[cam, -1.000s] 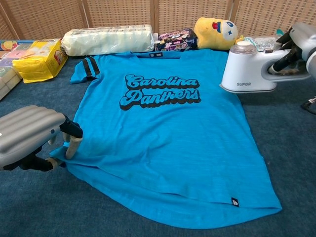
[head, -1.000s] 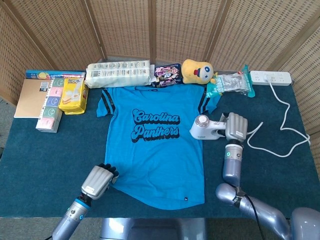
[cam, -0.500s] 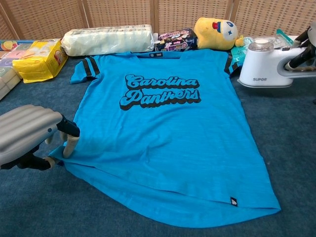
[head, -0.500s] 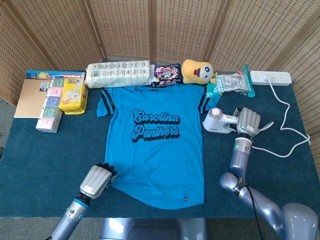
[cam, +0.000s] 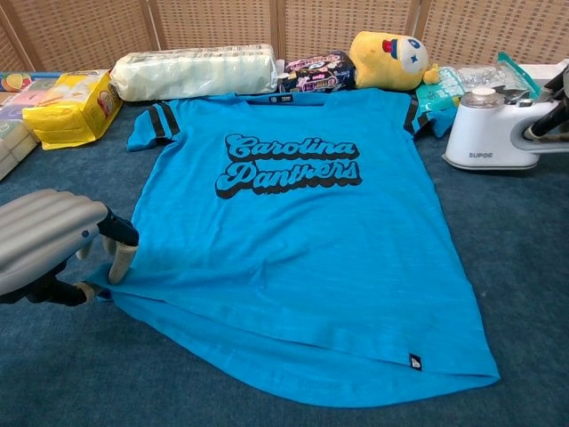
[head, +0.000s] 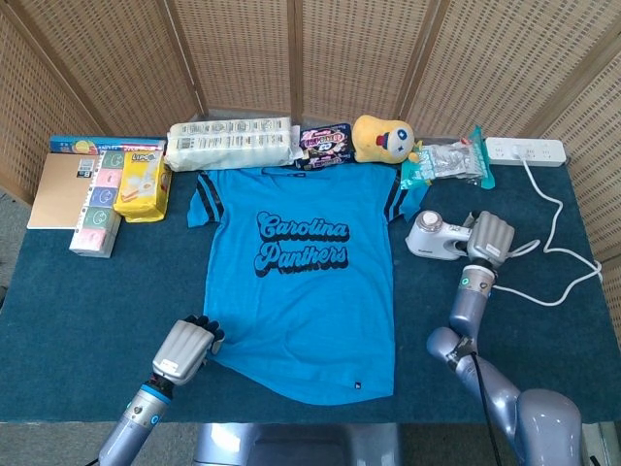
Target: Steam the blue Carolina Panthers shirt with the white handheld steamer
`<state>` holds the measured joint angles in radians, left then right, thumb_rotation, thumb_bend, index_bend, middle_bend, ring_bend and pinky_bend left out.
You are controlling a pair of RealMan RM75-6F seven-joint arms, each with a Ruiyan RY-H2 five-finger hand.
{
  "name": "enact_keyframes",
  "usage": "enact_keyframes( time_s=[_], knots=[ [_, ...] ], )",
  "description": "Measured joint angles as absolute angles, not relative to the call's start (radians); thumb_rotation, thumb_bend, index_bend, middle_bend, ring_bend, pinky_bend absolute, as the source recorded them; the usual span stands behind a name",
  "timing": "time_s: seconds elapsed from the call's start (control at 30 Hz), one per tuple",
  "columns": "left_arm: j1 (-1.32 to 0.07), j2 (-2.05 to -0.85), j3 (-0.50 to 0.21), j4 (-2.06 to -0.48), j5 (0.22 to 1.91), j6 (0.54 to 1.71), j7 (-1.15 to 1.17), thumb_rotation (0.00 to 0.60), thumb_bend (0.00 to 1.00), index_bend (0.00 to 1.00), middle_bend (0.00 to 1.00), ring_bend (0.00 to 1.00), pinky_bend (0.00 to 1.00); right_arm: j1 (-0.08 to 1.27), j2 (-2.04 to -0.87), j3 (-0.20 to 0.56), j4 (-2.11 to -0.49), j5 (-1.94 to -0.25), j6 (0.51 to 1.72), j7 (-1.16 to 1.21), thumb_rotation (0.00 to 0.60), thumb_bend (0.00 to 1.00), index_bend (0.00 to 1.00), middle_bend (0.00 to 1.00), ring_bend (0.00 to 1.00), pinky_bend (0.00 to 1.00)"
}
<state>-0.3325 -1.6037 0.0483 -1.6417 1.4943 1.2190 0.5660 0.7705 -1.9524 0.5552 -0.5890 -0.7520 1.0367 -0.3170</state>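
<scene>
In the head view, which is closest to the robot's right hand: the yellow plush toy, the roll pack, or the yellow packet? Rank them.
From the right hand:
1. Yellow plush toy, back centre-right.
2. Roll pack, back centre-left.
3. Yellow packet, far left.

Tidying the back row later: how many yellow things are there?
2: a yellow plush toy behind the shirt's collar, and a yellow packet at back left. Others may be hidden.
</scene>
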Motion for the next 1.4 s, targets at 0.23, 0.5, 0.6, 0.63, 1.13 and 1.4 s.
enact_keyframes(
  time_s=[0.23,0.5,0.6,0.63,1.13,1.4],
  knots=[
    [-0.329,-1.597,0.048,-1.643,1.494,1.226,0.565,0.600,0.48,0.66,0.53,0.44,0.48,0.785,-1.979,0.553,-0.537,-0.762,1.000,-0.301,0.600,0.30,0.40,0.43,0.48,0.48],
    [-0.329,-1.592,0.050,-1.644,1.496,1.226,0.559,0.600,0.48,0.66,0.53,0.44,0.47,0.778,-1.980,0.539,-0.527,-0.786,0.981,-0.298,0.600,0.29,0.17,0.24,0.24,0.25],
    [-0.330,-1.594,0.050,-1.643,1.497,1.225,0.559,0.600,0.48,0.66,0.53,0.44,0.47,0.768,-1.972,0.526,-0.533,-0.805,0.981,-0.296,0.600,0.28,0.11,0.20,0.19,0.18],
    [-0.330,-1.594,0.050,-1.643,1.498,1.225,0.559,0.600,0.48,0.66,0.53,0.44,0.47,0.765,-1.969,0.520,-0.535,-0.815,0.982,-0.294,0.600,0.28,0.11,0.19,0.18,0.17],
    [-0.330,-1.596,0.049,-1.639,1.493,1.223,0.562,0.600,0.48,0.66,0.53,0.44,0.47,0.718,-1.939,0.404,-0.518,-0.971,1.002,-0.260,0.600,0.26,0.03,0.13,0.10,0.09],
    [-0.332,-1.598,0.048,-1.635,1.492,1.220,0.561,0.600,0.48,0.66,0.53,0.44,0.47,0.696,-1.916,0.356,-0.524,-1.029,0.987,-0.255,0.600,0.31,0.00,0.08,0.05,0.06]
  ],
)
